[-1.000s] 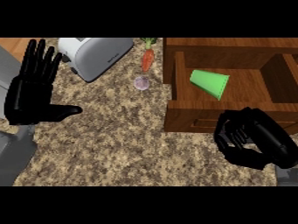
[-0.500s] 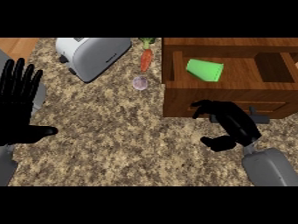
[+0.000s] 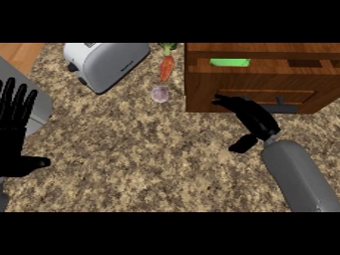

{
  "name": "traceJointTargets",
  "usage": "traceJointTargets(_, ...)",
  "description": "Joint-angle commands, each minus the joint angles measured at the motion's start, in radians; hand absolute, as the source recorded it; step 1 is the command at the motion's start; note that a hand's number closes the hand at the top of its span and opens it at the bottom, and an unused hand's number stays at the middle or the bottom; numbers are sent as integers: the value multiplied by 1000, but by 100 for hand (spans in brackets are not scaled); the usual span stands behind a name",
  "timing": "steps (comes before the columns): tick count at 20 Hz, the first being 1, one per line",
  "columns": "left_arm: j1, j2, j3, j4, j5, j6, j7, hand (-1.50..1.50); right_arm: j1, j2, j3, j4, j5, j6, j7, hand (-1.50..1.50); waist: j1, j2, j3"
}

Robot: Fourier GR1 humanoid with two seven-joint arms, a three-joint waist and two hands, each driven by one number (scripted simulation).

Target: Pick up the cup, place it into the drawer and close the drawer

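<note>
Right forearm: the grey forearm comes up from the lower right edge and leans left toward the wooden unit.
Left hand: the left hand rests at the left edge, its back to the camera. Its fingers are straight, spread and pointing up, its thumb sticks out to the right, and it holds nothing.
Right hand: the right hand is at the lower front of the drawer. Its fingers are stretched out up and to the left, with the tips against the wooden front panel. The thumb hangs down and away from them, and nothing is held.
Worktop: the speckled brown stone worktop fills the middle, and both hands are over it.
Drawer: the wooden drawer sits at the upper right. Only a narrow strip of its inside shows behind the front panel. A dark handle shows on the panel just right of the right hand.
Cup: the green cup lies inside the drawer toward its left end. Only a thin green strip shows above the panel, and it is apart from both hands.
Bulb: a small pale purple bulb lies on the worktop just left of the drawer's corner.
Carrot: an orange carrot with green leaves lies just beyond the bulb, beside the drawer's left side.
Toaster: a white toaster stands at the far left of the worktop, tilted across the view.
</note>
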Motion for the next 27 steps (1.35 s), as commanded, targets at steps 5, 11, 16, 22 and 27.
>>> traceJointTargets(5, -56, -10, 59, 49, 10, -63, 48, -150, -254, -6, -127, 421, -27, -17, -141, -150, 7, 8, 2)
traceJointTargets(11, -41, -23, 57, 71, -15, -105, 23, -150, -407, -63, -175, 615, -19, -12, -198, -150, 29, 19, 2)
traceJointTargets(16, -4, -23, 52, 32, -13, -123, 24, -150, -465, -128, -200, 686, -25, 27, -227, -150, 63, 28, 4)
traceJointTargets(22, -37, -26, 44, 86, -58, -126, 7, -150, -503, -149, -215, 724, -30, 33, -232, -150, 68, 35, 3)
traceJointTargets(27, -30, -37, 38, 51, -60, -111, 18, -150, -490, -161, -224, 748, -40, 14, -262, -150, 82, 35, 5)
